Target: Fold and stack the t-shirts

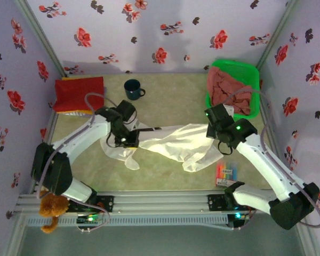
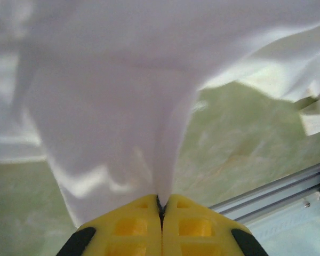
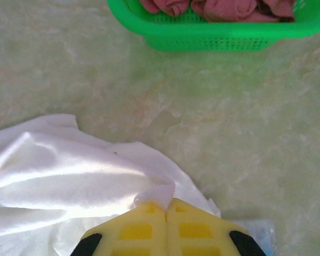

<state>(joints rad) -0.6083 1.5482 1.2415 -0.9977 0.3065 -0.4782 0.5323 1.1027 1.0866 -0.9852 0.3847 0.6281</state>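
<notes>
A white t-shirt (image 1: 173,141) with a black printed mark is stretched across the middle of the table between both arms. My left gripper (image 1: 129,140) is shut on its left end; the cloth (image 2: 112,106) fans out from the closed yellow fingertips (image 2: 161,205). My right gripper (image 1: 217,129) is shut on the shirt's right edge, a fold of white cloth (image 3: 69,181) pinched at its tips (image 3: 166,205). A red t-shirt (image 1: 79,93) lies folded at the back left. Dusty-pink t-shirts (image 1: 230,90) (image 3: 213,8) are heaped in the green basket.
The green basket (image 1: 250,72) (image 3: 218,34) stands at the back right. A dark blue mug (image 1: 132,88) sits at the back centre. A pack of coloured markers (image 1: 226,173) lies by the right arm. A brown teddy bear (image 1: 52,208) sits on the front rail at the left.
</notes>
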